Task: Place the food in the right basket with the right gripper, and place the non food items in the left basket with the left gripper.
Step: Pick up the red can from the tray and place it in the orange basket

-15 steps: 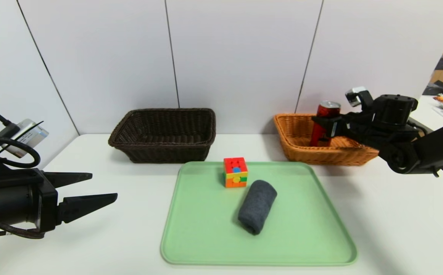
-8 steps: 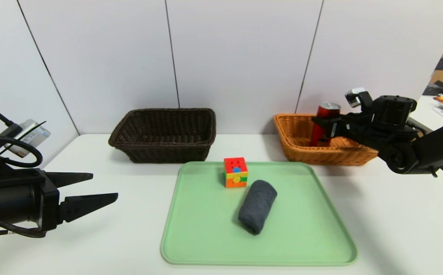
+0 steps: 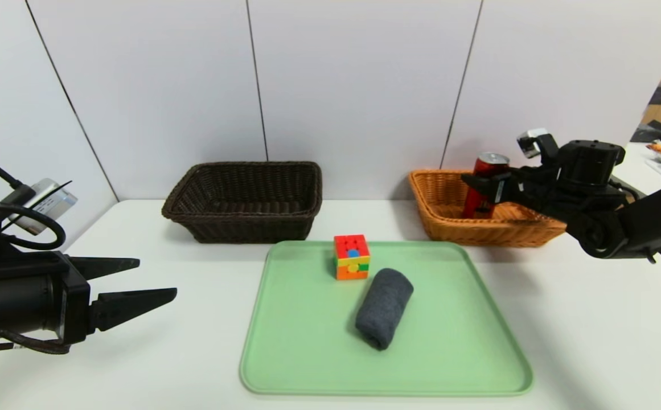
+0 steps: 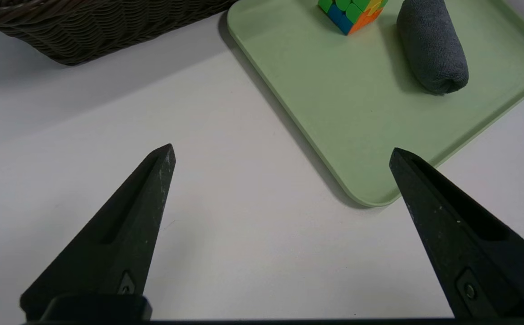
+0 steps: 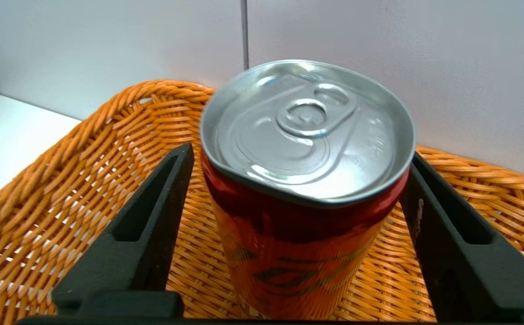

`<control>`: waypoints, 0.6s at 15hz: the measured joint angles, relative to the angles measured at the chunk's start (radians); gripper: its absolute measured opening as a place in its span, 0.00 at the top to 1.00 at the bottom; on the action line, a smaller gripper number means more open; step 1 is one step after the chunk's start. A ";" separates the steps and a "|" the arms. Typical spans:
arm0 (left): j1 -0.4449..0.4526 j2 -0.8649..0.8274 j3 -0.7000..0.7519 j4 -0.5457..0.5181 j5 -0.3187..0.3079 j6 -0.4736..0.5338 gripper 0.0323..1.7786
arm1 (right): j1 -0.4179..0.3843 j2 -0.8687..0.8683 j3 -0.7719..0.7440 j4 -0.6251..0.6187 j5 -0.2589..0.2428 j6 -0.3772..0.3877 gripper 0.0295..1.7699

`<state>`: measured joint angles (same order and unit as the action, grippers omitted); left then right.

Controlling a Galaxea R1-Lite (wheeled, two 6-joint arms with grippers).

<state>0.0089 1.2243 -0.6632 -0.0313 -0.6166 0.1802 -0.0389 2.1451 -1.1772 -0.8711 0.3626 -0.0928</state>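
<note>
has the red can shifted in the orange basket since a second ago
No. The red can stands at the same spot against the orange basket rim; only the right claw opened around it.

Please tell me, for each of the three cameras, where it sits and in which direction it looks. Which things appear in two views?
Head view: from the robot's head, forward and down at the table; shows left gripper and right gripper.
Left wrist view: behind the open left gripper, facing the tray, cube and cloth.
Right wrist view: behind the right gripper, facing the can in the orange basket.
Shared: the head view also shows tray, cube, cloth, can and basket.
</note>
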 joint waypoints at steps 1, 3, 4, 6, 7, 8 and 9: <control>0.000 0.001 -0.001 0.000 -0.001 0.000 0.05 | 0.000 -0.009 0.003 0.003 0.000 0.001 0.15; 0.000 0.002 -0.001 0.000 -0.001 0.000 0.05 | -0.003 -0.032 0.011 0.009 0.000 0.004 0.12; 0.000 0.002 -0.001 0.000 -0.001 0.000 0.05 | -0.007 -0.045 0.013 0.011 0.000 0.008 0.11; 0.000 0.001 -0.001 0.000 -0.001 -0.001 0.05 | -0.014 -0.071 0.017 0.021 0.000 0.011 0.09; 0.000 0.001 0.000 0.000 -0.001 -0.002 0.05 | -0.018 -0.089 0.018 0.037 0.000 0.012 0.09; 0.000 0.000 0.000 0.000 -0.001 -0.001 0.05 | -0.020 -0.109 0.018 0.055 0.000 0.012 0.08; 0.000 0.000 0.000 0.000 -0.001 -0.001 0.05 | -0.024 -0.133 0.022 0.070 0.000 0.012 0.07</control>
<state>0.0089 1.2243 -0.6628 -0.0317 -0.6177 0.1794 -0.0626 2.0119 -1.1555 -0.8009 0.3626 -0.0806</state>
